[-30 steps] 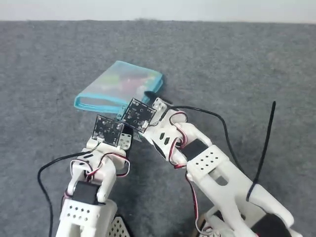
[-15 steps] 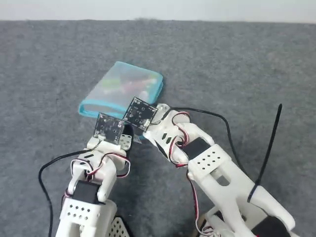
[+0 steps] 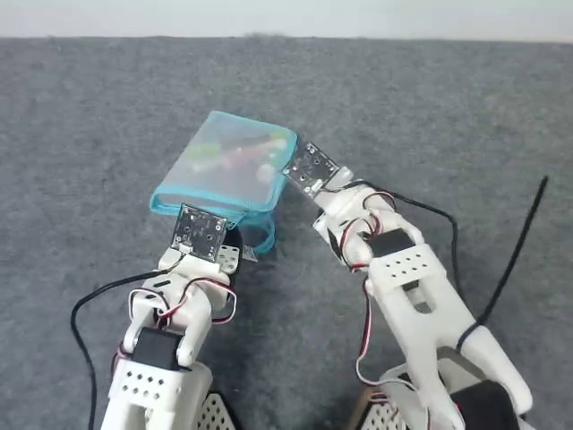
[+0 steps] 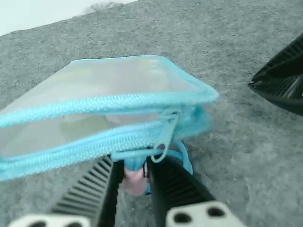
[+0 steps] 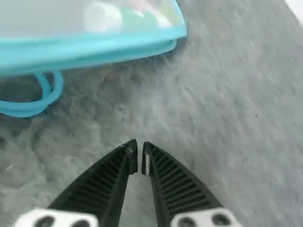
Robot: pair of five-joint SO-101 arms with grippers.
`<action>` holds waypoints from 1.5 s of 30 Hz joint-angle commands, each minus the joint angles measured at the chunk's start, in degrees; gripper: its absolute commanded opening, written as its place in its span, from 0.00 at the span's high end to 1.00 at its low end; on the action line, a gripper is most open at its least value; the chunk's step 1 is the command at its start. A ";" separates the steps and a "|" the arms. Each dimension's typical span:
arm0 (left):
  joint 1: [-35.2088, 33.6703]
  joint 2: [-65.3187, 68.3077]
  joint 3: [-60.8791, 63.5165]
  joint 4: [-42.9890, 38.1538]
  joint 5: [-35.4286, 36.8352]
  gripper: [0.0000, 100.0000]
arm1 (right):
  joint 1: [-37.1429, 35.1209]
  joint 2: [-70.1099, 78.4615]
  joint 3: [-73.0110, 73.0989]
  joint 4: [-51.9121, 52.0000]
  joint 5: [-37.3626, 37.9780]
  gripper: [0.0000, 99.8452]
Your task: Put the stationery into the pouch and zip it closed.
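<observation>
The clear pouch (image 3: pixel 228 161) with turquoise trim lies on the grey carpet with colourful stationery inside it. In the left wrist view its zipper edge (image 4: pixel 85 142) looks open, with a gap between the two strips, and the pull (image 4: pixel 165 135) hangs near the end by the strap loop (image 4: pixel 184 158). My left gripper (image 4: pixel 135 163) is shut on the pouch's near edge, just under the zipper. My right gripper (image 5: pixel 139 156) is shut on nothing. It hovers over bare carpet beside the pouch's (image 5: pixel 94 23) right corner, apart from it. The right arm's (image 3: pixel 394 260) wrist is at the pouch's right side.
Grey carpet (image 3: pixel 448 116) runs all around the pouch, up to a pale wall along the far edge. The turquoise loop (image 3: pixel 262 235) lies on the carpet between the two arms. A black cable (image 3: pixel 515 260) trails off the right arm.
My right gripper has left the pouch's near edge and swung right and farther away. The pouch shifted slightly right, and its strap loop now lies exposed. The left arm has held still.
</observation>
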 commanded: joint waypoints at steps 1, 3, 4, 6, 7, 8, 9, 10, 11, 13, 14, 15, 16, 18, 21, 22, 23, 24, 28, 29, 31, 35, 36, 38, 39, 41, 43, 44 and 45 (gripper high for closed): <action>-0.35 0.09 -4.18 0.09 -0.26 0.99 | -6.29 -4.62 -1.49 0.48 0.62 0.99; -0.35 0.09 -4.18 0.09 -0.26 0.99 | -8.84 -7.34 0.09 1.01 0.53 0.99; -0.35 0.09 -4.18 0.09 -0.26 0.99 | -9.27 -8.84 1.23 0.84 0.53 0.99; -0.35 0.09 -4.18 0.00 -0.26 0.99 | -9.36 -11.91 3.25 0.84 0.53 0.99; -0.35 0.09 -4.18 -0.09 -0.35 0.99 | -9.36 -13.85 4.31 1.54 0.53 0.99; -0.35 0.09 -4.18 -0.09 -0.35 0.99 | -9.27 -16.22 5.01 2.42 0.53 0.99; -0.35 0.09 -4.18 -0.18 -0.35 0.99 | -9.27 -18.77 5.45 4.35 0.53 0.99; -0.35 0.09 -4.18 -0.18 -0.35 0.99 | -9.63 -21.49 5.54 6.90 0.53 0.99; -0.35 0.09 -4.18 -0.18 -0.35 0.99 | -9.98 -24.04 5.36 9.36 0.53 0.99; -0.35 0.09 -4.18 -0.18 -0.35 0.99 | -12.35 -28.00 4.40 14.64 -1.14 0.99; -0.35 0.09 -4.18 -0.18 -0.35 0.99 | -13.32 -28.88 3.60 17.01 -2.37 0.99; -0.35 0.09 -4.18 -0.26 -0.35 0.99 | -14.02 -28.88 2.90 18.51 -3.08 0.97; -0.35 0.09 -4.18 -0.26 -0.35 0.99 | -14.64 -28.18 2.11 19.12 -2.90 0.94; -0.35 0.09 -4.18 -0.26 -0.35 0.99 | -15.43 -25.89 1.14 18.86 -2.64 0.84; -0.35 0.09 -4.18 -0.09 -0.26 0.99 | -17.63 -21.49 -1.23 17.71 -2.55 0.73; -0.35 0.09 -4.18 -0.09 -0.26 0.99 | -18.33 -20.18 -2.02 17.19 -2.37 0.72; -0.44 0.09 -4.18 -0.09 -0.26 0.99 | -19.12 -18.68 -2.90 16.40 -1.58 0.71; -0.44 0.09 -4.18 -0.09 -0.26 0.99 | -19.56 -17.27 -3.69 15.69 -0.70 0.71; -2.02 0.09 -4.18 -0.18 -0.26 0.99 | -19.82 -11.65 -6.95 14.55 1.05 0.71; -2.29 0.09 -4.18 -0.26 -0.26 0.99 | -19.82 -10.33 -7.82 14.55 1.05 0.71; -2.46 0.09 -4.18 -0.26 -0.26 0.99 | -19.91 -8.48 -10.02 14.55 0.97 0.71; -2.46 0.09 -4.44 0.18 -0.35 0.99 | -19.91 -5.67 -14.24 12.97 1.05 0.71; -2.46 0.18 -4.97 0.53 -0.35 0.99 | -19.74 -5.14 -14.59 12.09 1.14 0.71; -2.46 0.18 -6.02 2.29 -0.44 0.99 | -19.82 -4.09 -14.51 10.15 2.55 0.71; -2.46 0.18 -6.46 3.16 -0.44 0.99 | -19.82 -3.38 -14.42 9.27 2.90 0.71; -2.46 0.18 -6.90 3.96 -0.44 0.99 | -19.82 -1.63 -14.42 6.90 3.34 0.71; -2.46 0.18 -6.90 3.87 -0.44 0.99 | -19.74 0.48 -14.42 3.91 3.43 0.71; -2.46 0.18 -6.90 3.87 -0.44 0.99 | -19.74 1.54 -14.42 2.77 3.43 0.71; -2.64 0.26 -6.90 3.87 -0.44 0.99 | -19.74 2.33 -14.51 2.15 3.43 0.71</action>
